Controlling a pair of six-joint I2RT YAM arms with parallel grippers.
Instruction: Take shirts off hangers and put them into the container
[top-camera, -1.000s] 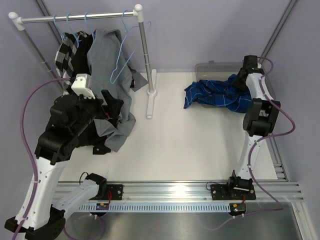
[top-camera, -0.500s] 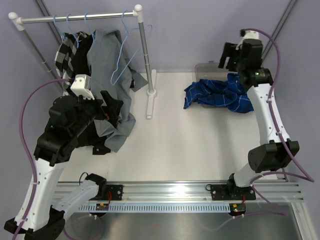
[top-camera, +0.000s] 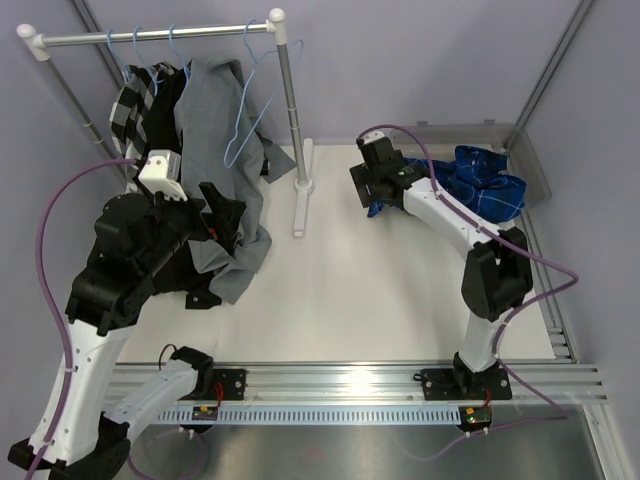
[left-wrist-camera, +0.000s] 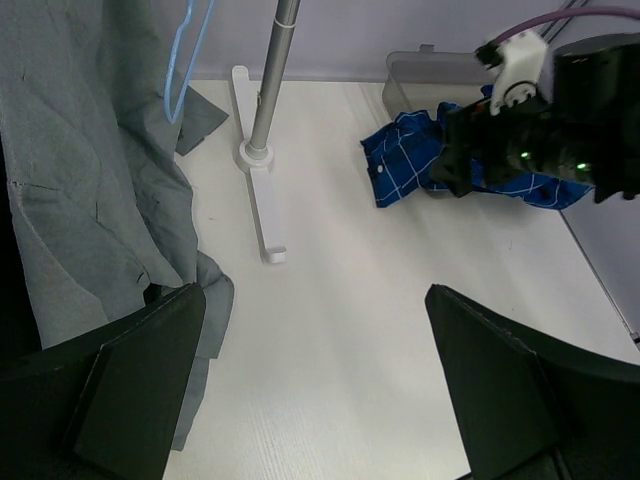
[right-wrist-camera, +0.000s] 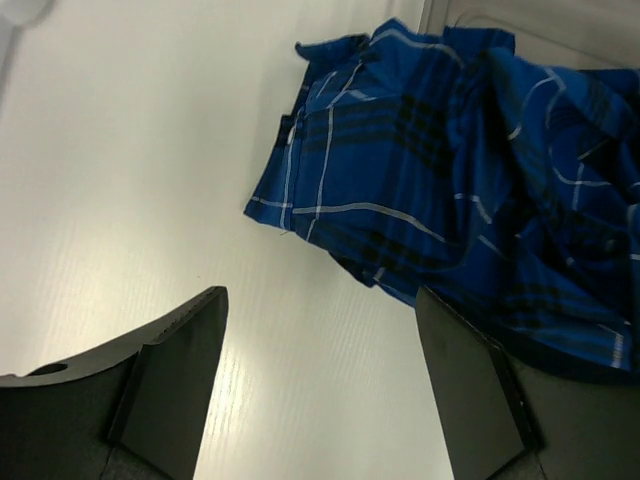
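The blue plaid shirt (top-camera: 492, 188) lies half in the clear container (top-camera: 533, 168) at the back right, one end spilling onto the table (right-wrist-camera: 420, 170). My right gripper (top-camera: 362, 188) hovers open at that spilled end, nothing between its fingers (right-wrist-camera: 170, 370). The grey shirt (top-camera: 215, 120), a black shirt (top-camera: 165, 105) and a black-and-white check shirt (top-camera: 133, 100) hang on light-blue hangers (top-camera: 243, 112) from the rail. My left gripper (top-camera: 222, 208) is open beside the grey shirt's lower folds (left-wrist-camera: 80, 180), holding nothing.
The silver rail (top-camera: 160, 36) with white end caps stands on a post (top-camera: 290, 110) with a white foot (top-camera: 300, 195) at mid-table. A purple cable (top-camera: 400, 132) loops over the right arm. Bare white tabletop (top-camera: 380, 290) lies between the arms.
The right arm rose from the container, swung left and came down at the plaid shirt's left end, its jaws opening. The shirt still lies about where it did. The left arm stayed put.
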